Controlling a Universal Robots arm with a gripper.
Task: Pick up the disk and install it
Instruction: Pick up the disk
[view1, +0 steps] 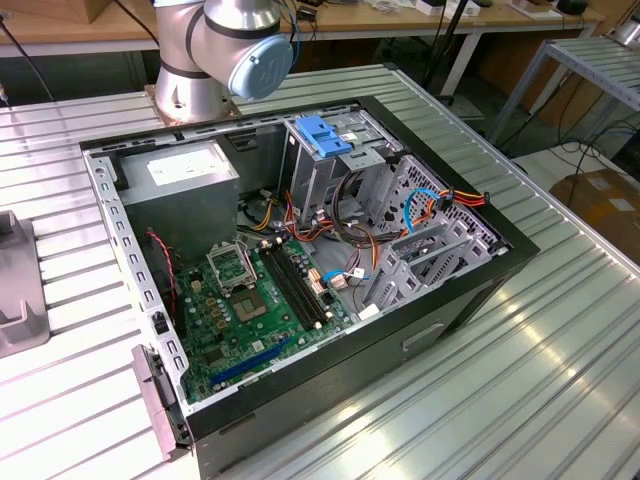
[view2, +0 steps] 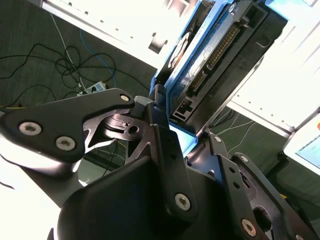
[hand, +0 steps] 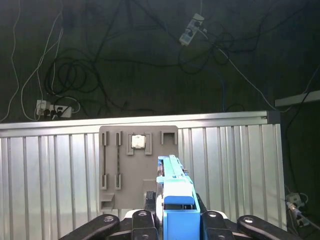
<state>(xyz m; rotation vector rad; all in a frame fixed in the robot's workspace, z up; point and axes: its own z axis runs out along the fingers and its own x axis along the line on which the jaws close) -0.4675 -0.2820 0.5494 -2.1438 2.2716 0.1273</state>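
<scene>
Hidden / cut off:
- In the exterior view the frame edge cuts the arm (view1: 225, 50) off just above its base joint.
- In the first wrist view you see the disk (hand: 175, 187) edge-on. A blue rail faces the camera, so the flat faces and any label are out of sight.
- In the second wrist view the disk's far end runs out of frame. What shows is a blue rail, the grey body and a row of connector pins.

Writing:
- The white sticker (view1: 185, 165) on the power supply (view1: 175, 190) carries print too small to make out.
- You cannot read anything on the disk.

Hand:
- The gripper (view2: 185, 125) is clamped on the disk. One finger (view2: 159, 107) presses one flat face and the other is against the opposite face.
- The disk stands out from the jaws, clear of everything else.
- Past it in the first wrist view lie the ribbed table (hand: 50, 175) and a grey plate (hand: 112, 170) with a square chip (hand: 138, 141) seated in it.
- The case (view1: 330, 375) lies open on the table, motherboard (view1: 250, 310) exposed.
</scene>
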